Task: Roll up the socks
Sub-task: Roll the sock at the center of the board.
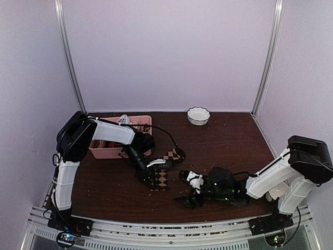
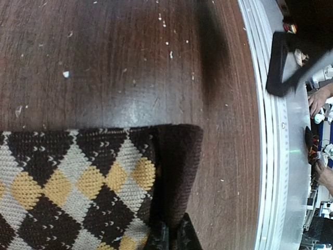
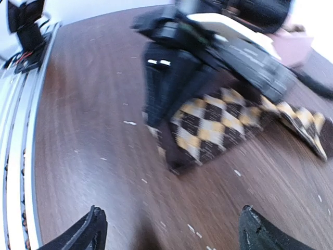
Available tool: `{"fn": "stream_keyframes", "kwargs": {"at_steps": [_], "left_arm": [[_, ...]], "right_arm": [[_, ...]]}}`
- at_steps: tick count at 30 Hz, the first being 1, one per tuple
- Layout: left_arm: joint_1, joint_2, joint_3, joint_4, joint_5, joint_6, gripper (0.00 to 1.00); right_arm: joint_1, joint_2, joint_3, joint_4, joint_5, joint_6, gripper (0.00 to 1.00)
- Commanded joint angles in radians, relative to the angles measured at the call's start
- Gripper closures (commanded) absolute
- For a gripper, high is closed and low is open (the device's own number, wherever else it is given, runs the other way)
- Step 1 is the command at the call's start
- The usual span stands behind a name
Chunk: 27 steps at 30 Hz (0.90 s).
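The left pincer (image 2: 170,235) is gripping the argyle sock (image 2: 78,182), its 2 jaws pinching tight on the dark brown cuff. The rest of the sock is lying flat on the wooden table (image 2: 130,62) and spreading away to 1 side of that pincer, the cuff's edge running straight out ahead of the fingers. The right pincer (image 3: 171,234) is standing wide and holding nothing, its 2 fingertips (image 3: 91,232) hanging over bare wood. The sock is lying ahead of this pincer, near but apart from it. A pink tray (image 1: 104,151) and a white bowl (image 1: 198,115) are sitting well apart from both pincers, toward the back wall.
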Motion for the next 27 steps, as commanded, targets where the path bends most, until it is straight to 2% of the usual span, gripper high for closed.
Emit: {"fn": "stream_keyframes", "kwargs": {"at_steps": [1,6,10,17,23,27], "left_arm": [[0.002,0.037,0.013,-0.071,0.029,0.031,1.0],[0.001,0.04,0.019,-0.077,0.025,0.037,1.0],[0.0,0.04,0.021,-0.08,0.02,0.037,1.0],[-0.001,0.043,0.03,-0.088,0.015,0.042,0.99],[-0.001,0.046,0.036,-0.099,0.021,0.052,0.99],[-0.001,0.047,0.037,-0.1,0.021,0.059,0.96]], "right_arm": [[0.081,0.072,0.125,-0.111,0.038,-0.287,0.18],[0.08,0.157,0.216,-0.133,0.052,-0.37,0.28],[0.054,0.22,0.302,-0.188,0.006,-0.415,0.43],[0.019,0.286,0.378,-0.238,-0.029,-0.466,0.62],[0.01,0.322,0.409,-0.262,-0.056,-0.46,0.73],[0.005,0.326,0.423,-0.295,-0.083,-0.457,0.9]]}}
